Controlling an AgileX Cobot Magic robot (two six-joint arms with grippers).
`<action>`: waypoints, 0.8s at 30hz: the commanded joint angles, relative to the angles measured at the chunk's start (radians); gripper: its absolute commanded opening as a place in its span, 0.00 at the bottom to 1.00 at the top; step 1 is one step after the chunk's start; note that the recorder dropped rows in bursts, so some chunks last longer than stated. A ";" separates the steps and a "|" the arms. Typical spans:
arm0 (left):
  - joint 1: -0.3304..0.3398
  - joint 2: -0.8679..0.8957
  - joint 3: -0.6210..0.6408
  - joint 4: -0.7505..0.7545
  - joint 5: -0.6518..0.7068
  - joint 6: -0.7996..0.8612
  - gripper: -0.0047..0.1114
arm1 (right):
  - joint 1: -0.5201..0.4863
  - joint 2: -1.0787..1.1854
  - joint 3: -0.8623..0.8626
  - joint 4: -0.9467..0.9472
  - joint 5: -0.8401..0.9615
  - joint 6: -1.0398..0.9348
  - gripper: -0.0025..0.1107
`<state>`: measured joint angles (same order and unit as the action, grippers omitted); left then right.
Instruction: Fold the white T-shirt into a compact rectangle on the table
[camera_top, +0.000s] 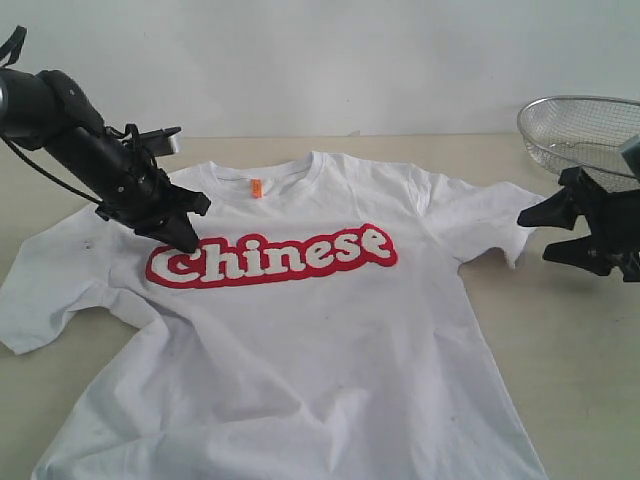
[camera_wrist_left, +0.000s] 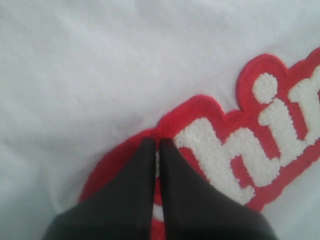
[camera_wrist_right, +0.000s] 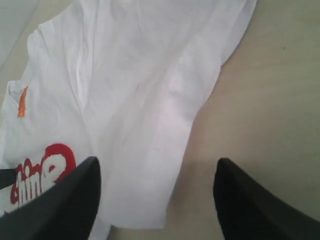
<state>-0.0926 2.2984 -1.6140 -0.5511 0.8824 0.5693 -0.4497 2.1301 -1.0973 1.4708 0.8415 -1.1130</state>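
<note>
So the white short-sleeved cotton T-shirt (camera_top: 300, 340) is spread chest-up on the pale beige table (camera_top: 585, 380), collar farthest away. The black left gripper (camera_top: 185, 238) is closed tight on the red lettering (camera_top: 272, 256), maybe pinching cloth. The black right gripper (camera_top: 562, 232) is held wide apart just outside the sleeve (camera_top: 480, 215) nearest it.

The table (camera_top: 590, 350) has a pale beige top. On it the white T-shirt (camera_top: 330, 350) lies spread out with the front side up. Its collar points to the far side of the table, and its lower part goes out of the exterior view at the near edge. Both short sleeves are opened to the sides and rest on the table, with some soft wrinkles in the cloth. The red lettering (camera_top: 272, 256) "Chinese" runs across the chest, and a small orange tag (camera_top: 256, 188) sits inside the collar. A silver wire-mesh basket (camera_top: 585, 130) stands at the far right of the table, apart from the shirt.
</note>
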 joint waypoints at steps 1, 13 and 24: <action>-0.011 0.040 0.019 0.013 0.031 0.007 0.08 | 0.065 -0.001 0.002 -0.004 -0.092 0.032 0.55; -0.011 0.040 0.019 0.013 0.033 0.007 0.08 | 0.130 -0.001 -0.004 -0.027 -0.262 0.190 0.29; -0.011 0.040 0.019 0.013 0.033 0.007 0.08 | 0.143 -0.015 -0.126 -0.170 -0.112 0.190 0.02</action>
<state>-0.0926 2.3001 -1.6140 -0.5591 0.8843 0.5693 -0.3172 2.1265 -1.1844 1.3449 0.6746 -0.9232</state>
